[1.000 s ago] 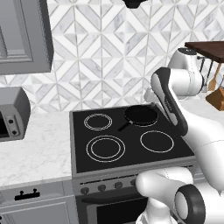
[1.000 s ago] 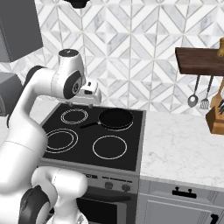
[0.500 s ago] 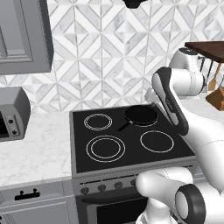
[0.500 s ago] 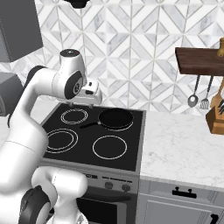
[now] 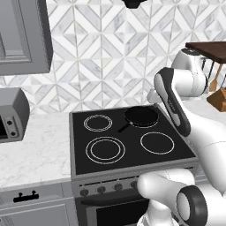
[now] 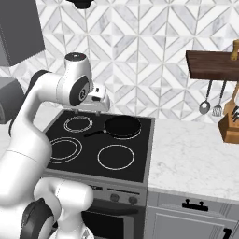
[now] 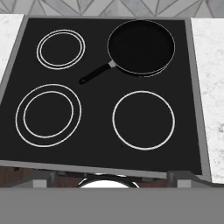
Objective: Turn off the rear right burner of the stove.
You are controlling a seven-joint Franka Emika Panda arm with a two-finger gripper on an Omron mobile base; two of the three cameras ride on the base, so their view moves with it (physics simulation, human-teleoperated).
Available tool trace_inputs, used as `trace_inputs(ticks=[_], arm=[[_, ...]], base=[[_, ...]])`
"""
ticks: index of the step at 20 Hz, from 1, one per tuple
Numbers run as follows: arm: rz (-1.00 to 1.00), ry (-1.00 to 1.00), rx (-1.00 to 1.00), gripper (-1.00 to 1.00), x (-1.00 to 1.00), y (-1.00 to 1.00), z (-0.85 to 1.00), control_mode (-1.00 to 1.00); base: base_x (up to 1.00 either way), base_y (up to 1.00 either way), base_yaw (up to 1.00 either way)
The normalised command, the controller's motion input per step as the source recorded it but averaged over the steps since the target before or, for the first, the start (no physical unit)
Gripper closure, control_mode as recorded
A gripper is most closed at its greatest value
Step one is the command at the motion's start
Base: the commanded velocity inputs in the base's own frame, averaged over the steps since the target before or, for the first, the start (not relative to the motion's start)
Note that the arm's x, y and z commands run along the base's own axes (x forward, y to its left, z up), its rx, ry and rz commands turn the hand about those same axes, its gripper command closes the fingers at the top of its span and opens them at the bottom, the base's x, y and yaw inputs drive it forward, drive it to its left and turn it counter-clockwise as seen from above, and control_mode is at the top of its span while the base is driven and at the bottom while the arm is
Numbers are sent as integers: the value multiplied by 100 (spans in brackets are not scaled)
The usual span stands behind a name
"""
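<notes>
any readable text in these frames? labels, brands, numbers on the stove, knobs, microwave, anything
None. No words, brands or numbers can be read anywhere.
The stove top carries only white ring marks, no lettering.
The knobs on its front are small and dark; any markings are too small to tell.
The microwave shows round controls but no legible label.
The skillet and the knife block are plain.

The grey steel stove (image 5: 132, 176) with a flat black glass top (image 7: 100, 127) stands between white marble counters, a row of small dark knobs (image 6: 122, 198) along its front above the oven door. Its rear right burner (image 7: 141, 46) is a round zone at the back right corner of the glass, covered by a small black skillet (image 5: 140, 116) whose handle points toward the cooktop's middle.
</notes>
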Motion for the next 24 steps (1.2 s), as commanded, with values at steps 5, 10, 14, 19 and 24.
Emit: trace_inputs(ticks=[5,10,14,19,24], arm=[[0,0,0,-100,0,0,0,100],[0,0,0,-100,0,0,0,100],[0,0,0,-100,0,0,0,100],[0,0,0,-100,0,0,0,100],[0,0,0,-100,0,0,0,-100]], base=[[0,-42,0],[0,-43,0],[0,-41,0],[0,-29,0],[0,0,0]])
